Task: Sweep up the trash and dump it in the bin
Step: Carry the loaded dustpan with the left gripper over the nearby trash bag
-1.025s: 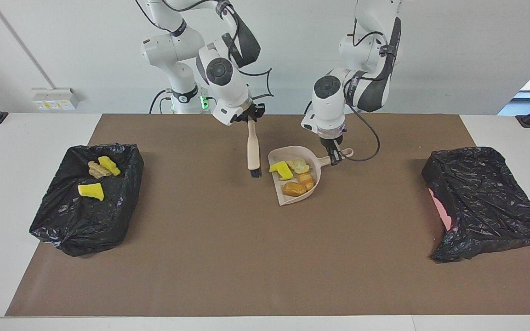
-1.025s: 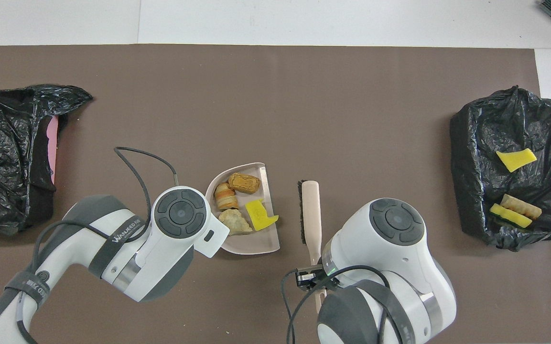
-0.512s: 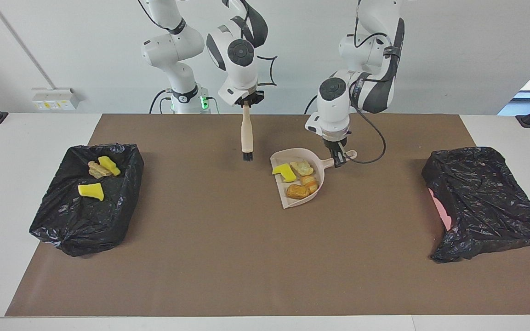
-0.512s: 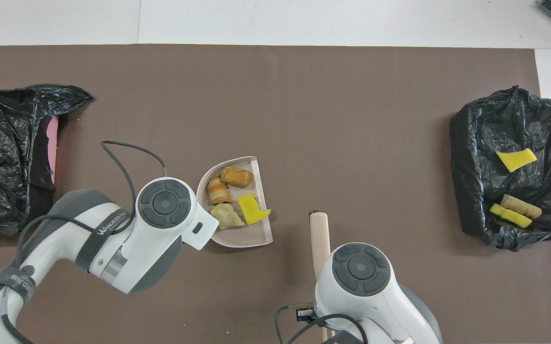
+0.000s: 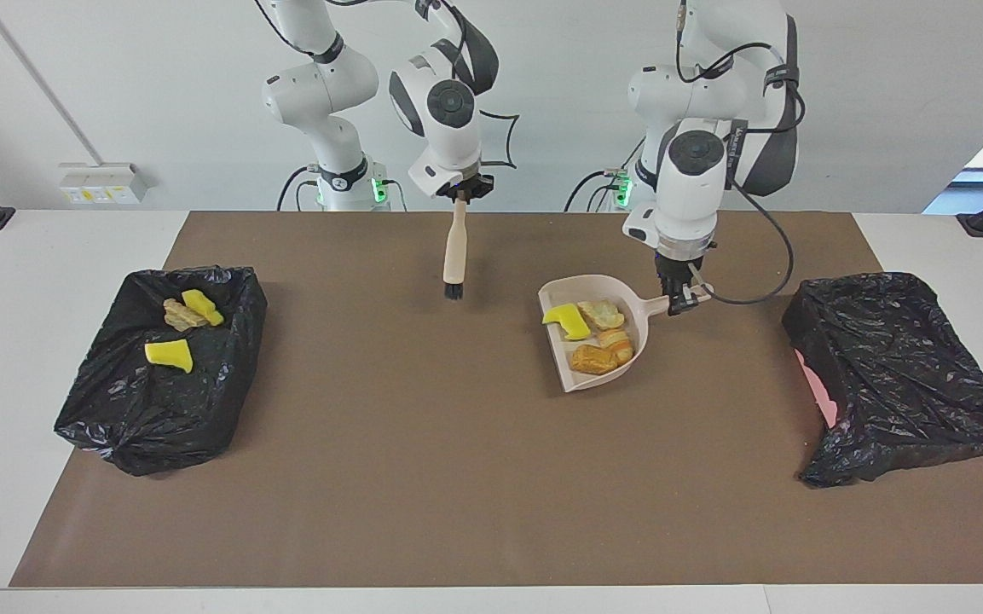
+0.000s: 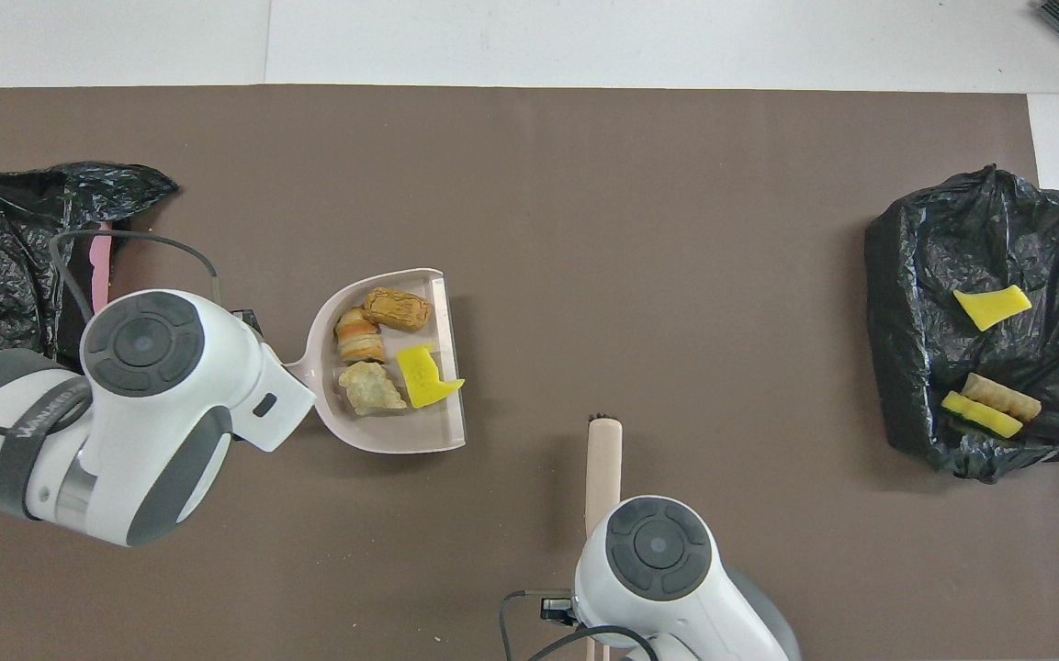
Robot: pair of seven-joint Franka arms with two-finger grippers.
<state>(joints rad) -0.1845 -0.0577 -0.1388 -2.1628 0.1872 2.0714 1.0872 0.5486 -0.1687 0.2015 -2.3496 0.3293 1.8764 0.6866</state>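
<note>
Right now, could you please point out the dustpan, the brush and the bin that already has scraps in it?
dustpan (image 5: 561,362): facing view, bare floor near its lip.
brush (image 5: 454,249): facing view, middle of its handle.
bin (image 5: 159,409): facing view, its black liner.

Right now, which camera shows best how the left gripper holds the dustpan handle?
The facing view: the left gripper is seen shut on the dustpan handle's end. In the overhead view the arm's own wrist hides that grip; only the pan and part of the handle show.
</note>
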